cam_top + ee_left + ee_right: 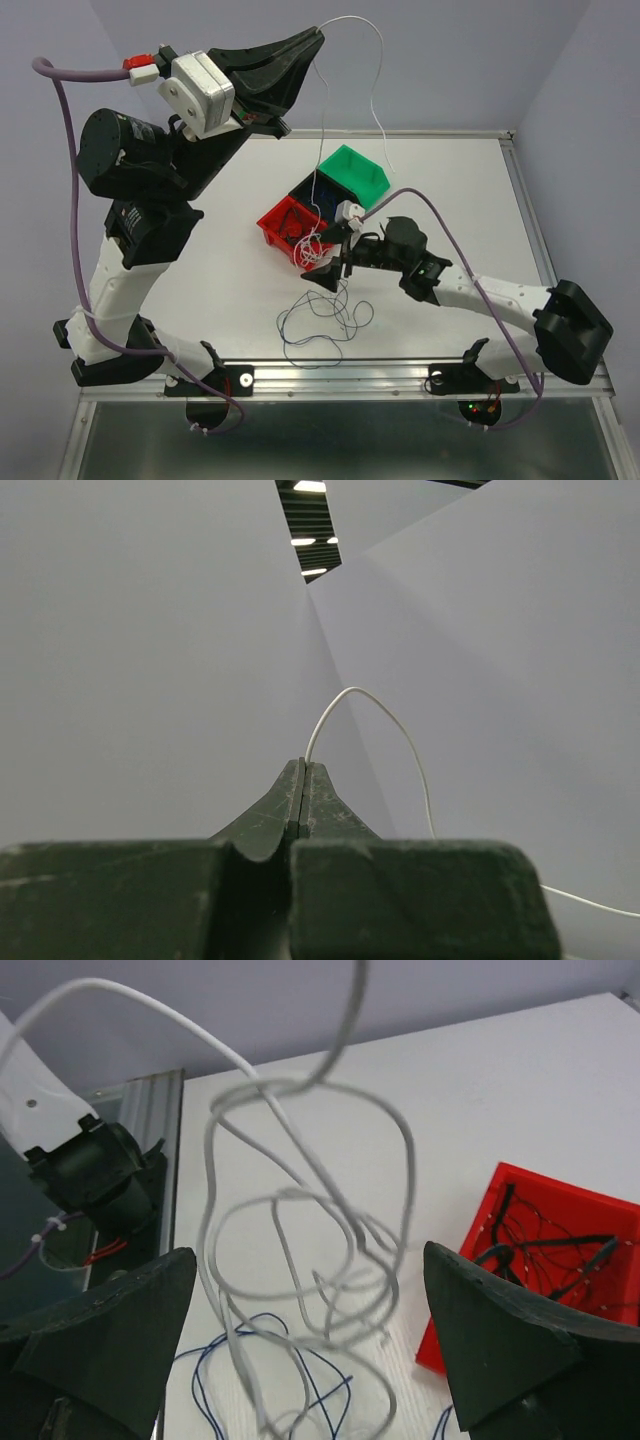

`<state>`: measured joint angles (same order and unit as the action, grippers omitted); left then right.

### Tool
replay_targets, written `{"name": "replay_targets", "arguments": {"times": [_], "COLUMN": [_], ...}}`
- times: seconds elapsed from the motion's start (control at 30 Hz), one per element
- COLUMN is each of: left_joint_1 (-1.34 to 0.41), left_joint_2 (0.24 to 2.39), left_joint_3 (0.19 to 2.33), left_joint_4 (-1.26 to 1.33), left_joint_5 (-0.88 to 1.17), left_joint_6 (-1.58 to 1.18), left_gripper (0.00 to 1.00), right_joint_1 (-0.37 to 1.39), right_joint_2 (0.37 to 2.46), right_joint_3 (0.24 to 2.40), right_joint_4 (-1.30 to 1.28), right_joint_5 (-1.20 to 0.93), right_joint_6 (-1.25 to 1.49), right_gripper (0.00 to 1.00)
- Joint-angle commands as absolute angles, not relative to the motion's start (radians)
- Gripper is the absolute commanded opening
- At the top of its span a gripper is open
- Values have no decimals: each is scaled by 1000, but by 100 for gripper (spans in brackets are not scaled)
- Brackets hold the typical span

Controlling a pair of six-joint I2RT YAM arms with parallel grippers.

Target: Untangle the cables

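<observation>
My left gripper (318,36) is raised high above the table's far side and is shut on a whitish cable (379,60). In the left wrist view that cable (400,730) arcs out of the closed tips of the left gripper (304,763). It hangs down into a loose clump of white loops (312,250). My right gripper (335,264) is open beside the red bin. In the right wrist view the white loops (300,1210) dangle between the wide-spread fingers of the right gripper (309,1252), untouched. A thin dark blue cable (320,322) lies in curls on the table below; part of this blue cable (305,1385) shows under the loops.
Three small bins stand mid-table in a row: red (277,222), black (318,193) and green (357,172). The red bin (600,1210) holds dark thin wires. The table's metal front rail (340,375) runs just past the blue cable.
</observation>
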<state>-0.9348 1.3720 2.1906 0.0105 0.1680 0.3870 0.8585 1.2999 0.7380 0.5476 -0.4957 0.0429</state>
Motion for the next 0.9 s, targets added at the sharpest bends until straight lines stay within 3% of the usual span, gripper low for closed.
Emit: {"name": "replay_targets", "arguments": {"times": [0.0, 0.1, 0.2, 0.23, 0.27, 0.4, 0.5, 0.67, 0.87], "left_joint_1": [-937, -936, -937, -937, -937, -913, -807, -548, -348], "left_joint_2": [1355, 1355, 1353, 1350, 1350, 1322, 1292, 1299, 1454], "left_joint_3": [2229, 2227, 2220, 2208, 2198, 2083, 1952, 1806, 1813], "left_joint_4": [61, 61, 63, 66, 69, 168, 216, 285, 269], "left_joint_5": [173, 172, 169, 163, 132, -30, -14, 134, 308], "left_joint_6": [380, 377, 387, 396, 408, 457, 427, 185, 17], "left_gripper": [0, 0, 0, 0, 0, 0, 0, 0, 0], "right_joint_1": [867, 882, 881, 882, 882, 882, 881, 884, 882], "right_joint_2": [1364, 1423, 1453, 1450, 1442, 1341, 1275, 1137, 1182], "right_joint_3": [845, 902, 925, 927, 928, 1004, 1083, 1253, 1480], "right_joint_4": [702, 700, 693, 690, 689, 564, 467, 286, 86], "right_joint_5": [-696, -657, -546, -516, -464, -431, -443, -447, -192], "right_joint_6": [93, 89, 84, 89, 94, 104, 120, 153, 79], "right_gripper": [100, 98, 26, 9, 0, 0, 1, 1, 1]}}
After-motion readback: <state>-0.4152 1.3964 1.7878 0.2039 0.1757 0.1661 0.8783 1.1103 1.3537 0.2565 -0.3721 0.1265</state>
